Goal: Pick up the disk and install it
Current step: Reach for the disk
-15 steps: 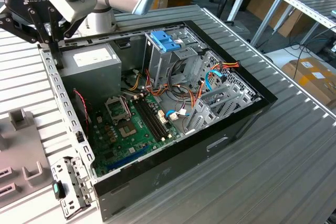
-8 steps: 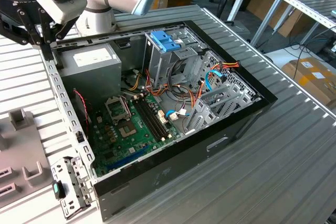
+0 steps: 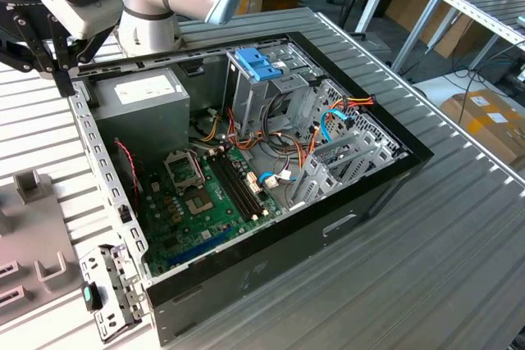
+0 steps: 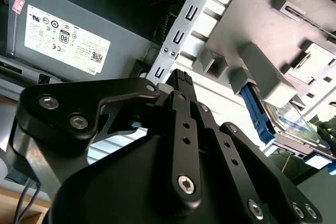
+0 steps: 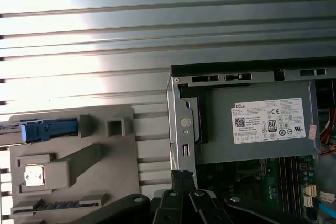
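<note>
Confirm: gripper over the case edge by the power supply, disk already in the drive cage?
Wrong on the disk: the second wrist view shows it in the grey fixture outside the case. The gripper is over the case edge by the power supply.

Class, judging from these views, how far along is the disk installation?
Done: nothing yet; the disk sits in the grey holder outside the computer case. In hand: the gripper hovers over the case's edge near the power supply, not holding the disk. Left: both the pick-up and the installation.
</note>
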